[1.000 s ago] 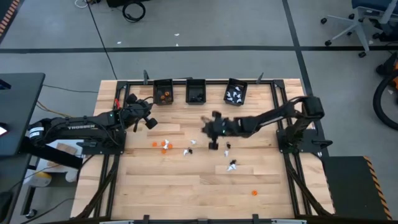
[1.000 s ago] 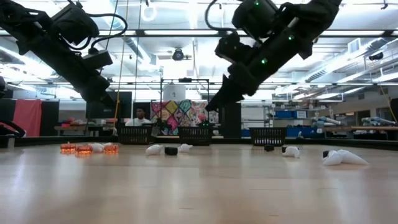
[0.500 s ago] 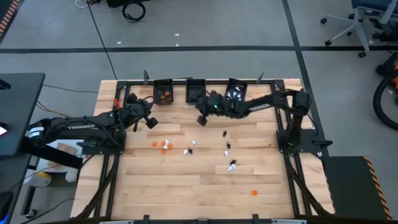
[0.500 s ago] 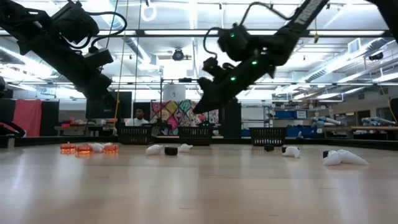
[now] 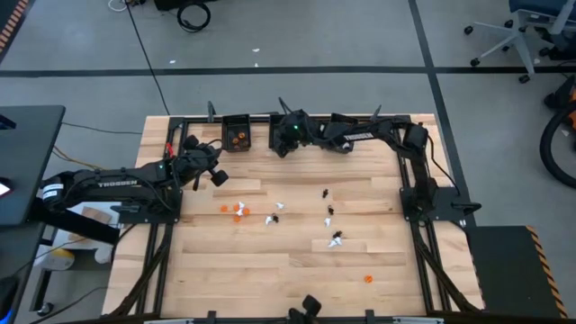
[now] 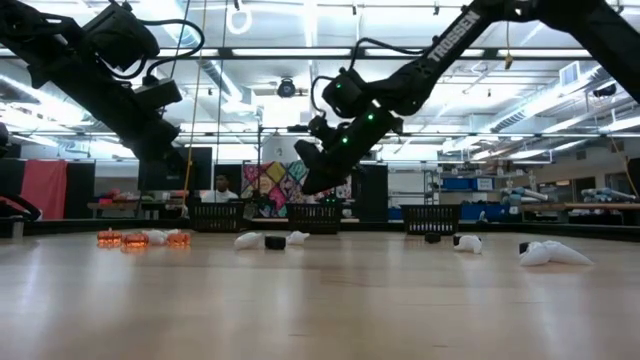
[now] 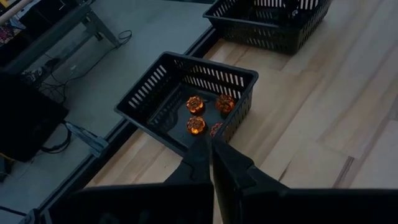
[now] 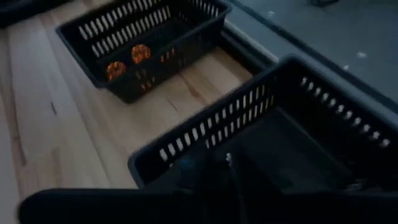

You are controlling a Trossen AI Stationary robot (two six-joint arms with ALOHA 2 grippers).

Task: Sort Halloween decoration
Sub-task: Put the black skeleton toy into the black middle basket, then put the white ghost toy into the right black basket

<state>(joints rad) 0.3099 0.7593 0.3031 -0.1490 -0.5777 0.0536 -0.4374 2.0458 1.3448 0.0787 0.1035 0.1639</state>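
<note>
Loose trinkets lie mid-table: orange ones [image 5: 236, 209], white ones [image 5: 273, 216] and black ones [image 5: 328, 209], with a lone orange one [image 5: 367, 279] near the front. Three black bins stand along the far edge. The left bin [image 5: 236, 133] holds orange pumpkins [image 7: 196, 104]. My right gripper [image 5: 281, 144] hovers over the middle bin [image 8: 205, 134], fingers together. My left gripper [image 5: 219, 178] is shut and hangs in the air just before the left bin [image 7: 146, 93], touching nothing. My right gripper has its fingertips [image 8: 214, 163] together above the middle bin's near wall, slanting down from the table's right. A tiny pale speck [image 8: 229, 158] shows at the tips. I cannot tell whether a trinket is held there.
The right bin [image 5: 342, 135] sits partly under my right arm. Black frame rails run along the table's far edge [image 5: 360, 117] and sides. In the low view the trinkets [image 6: 135, 239] lie in a row across the table. A person stands far back in the room [image 6: 222, 186].
My right gripper has moved from the middle of the table and swung toward the far edge and leftward, ending over the middle bin. My left arm has kept still. The loose trinkets have not moved.
</note>
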